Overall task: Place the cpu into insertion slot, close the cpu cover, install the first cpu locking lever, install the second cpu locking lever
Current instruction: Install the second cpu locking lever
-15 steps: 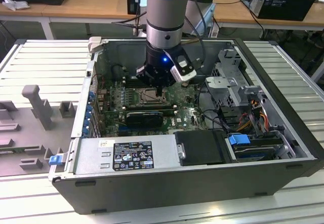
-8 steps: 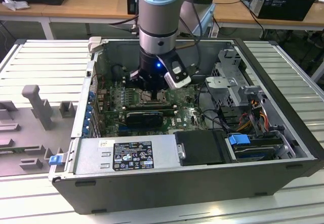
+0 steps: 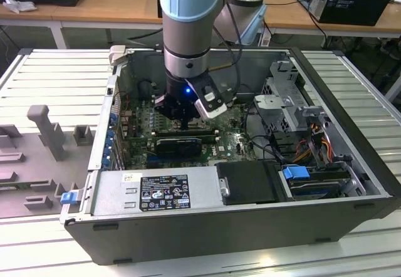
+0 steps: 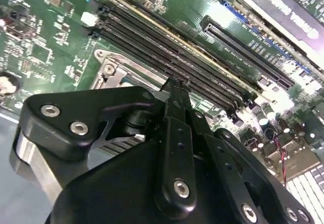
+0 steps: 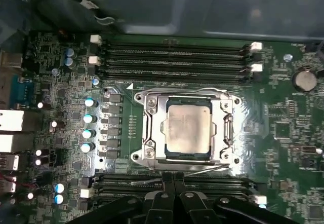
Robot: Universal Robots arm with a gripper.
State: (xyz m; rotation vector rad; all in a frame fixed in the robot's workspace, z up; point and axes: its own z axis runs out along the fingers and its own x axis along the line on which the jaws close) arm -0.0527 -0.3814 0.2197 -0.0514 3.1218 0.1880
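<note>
Gripper fingers pressed together, holding nothing, just beside the cover. Chip seated: light, stiff, fragile; likely handled by edges.

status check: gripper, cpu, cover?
Gripper shut, empty, low over the memory slots beside the insertion slot. Cpu seated in the slot; cpu cover closed down around it. Nothing in the way.
</note>
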